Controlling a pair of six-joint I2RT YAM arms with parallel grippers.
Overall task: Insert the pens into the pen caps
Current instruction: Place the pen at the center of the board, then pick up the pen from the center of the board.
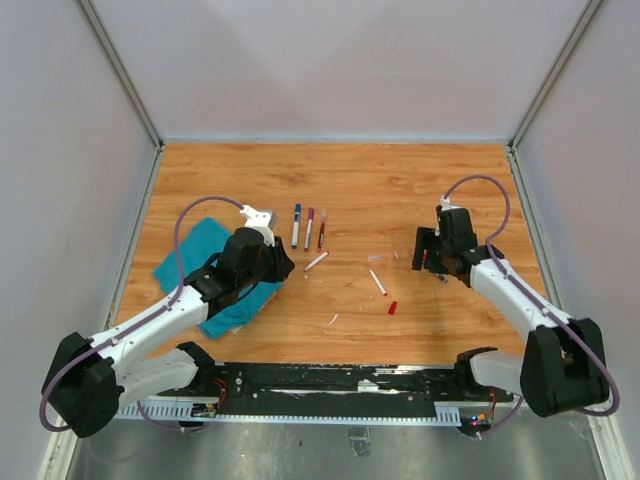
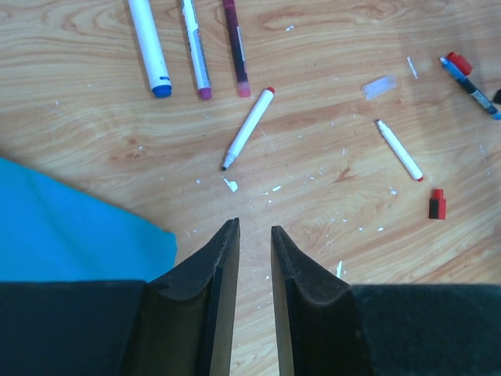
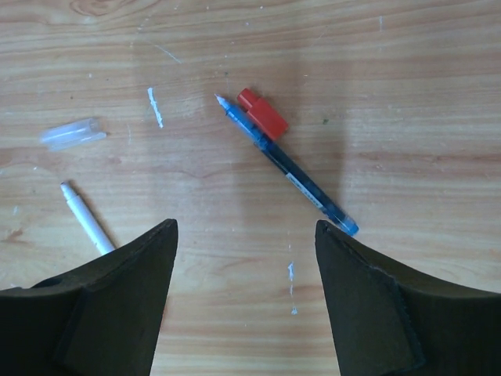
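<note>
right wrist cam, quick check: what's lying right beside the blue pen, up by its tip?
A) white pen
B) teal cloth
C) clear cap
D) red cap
D: the red cap lies beside the blue pen near its pale tip, not fitted on it; the clear cap sits well apart to the left.

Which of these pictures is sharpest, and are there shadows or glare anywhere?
Left wrist view: the pens are crisp, the left claw near the lens a dark mass. Right wrist view: a faint shadow dims the table around the blue pen. Top view: even light, no glare.
</note>
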